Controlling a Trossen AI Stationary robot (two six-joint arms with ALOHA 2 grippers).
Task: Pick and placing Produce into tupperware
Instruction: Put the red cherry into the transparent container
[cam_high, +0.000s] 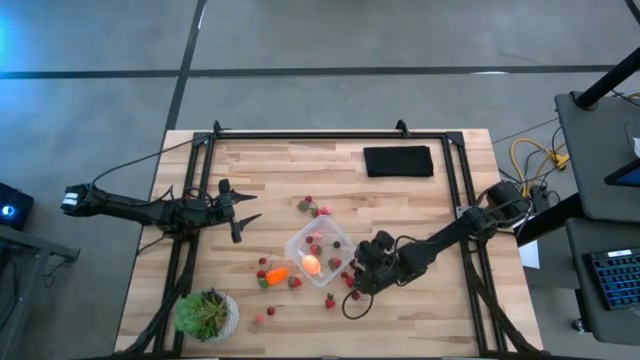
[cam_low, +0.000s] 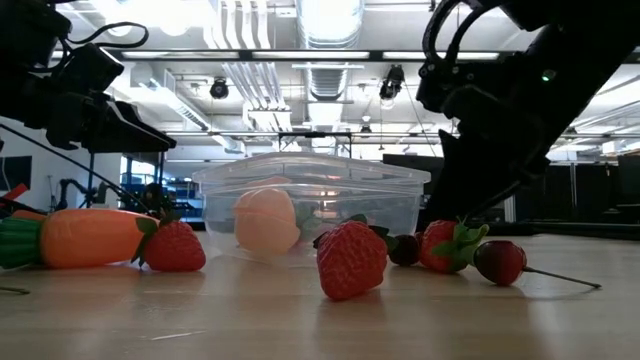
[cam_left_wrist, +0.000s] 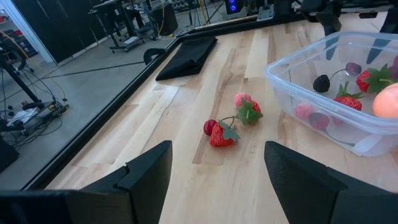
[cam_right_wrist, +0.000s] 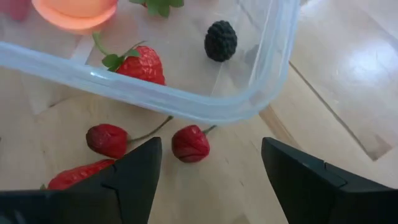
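Wooden tabletop (cam_high: 420, 200) sits in my overhead feed, with my left gripper (cam_high: 243, 208) released and hovering well left of the tupperware (cam_high: 318, 247). That tub sits mid-table holding the round pink-orange fruit (cam_high: 311, 264) and some berries, a carrot (cam_high: 276, 274) just left of it. My right gripper (cam_high: 362, 272), fingers spread, sits beside the tub's right corner above two cherries (cam_right_wrist: 190, 142).
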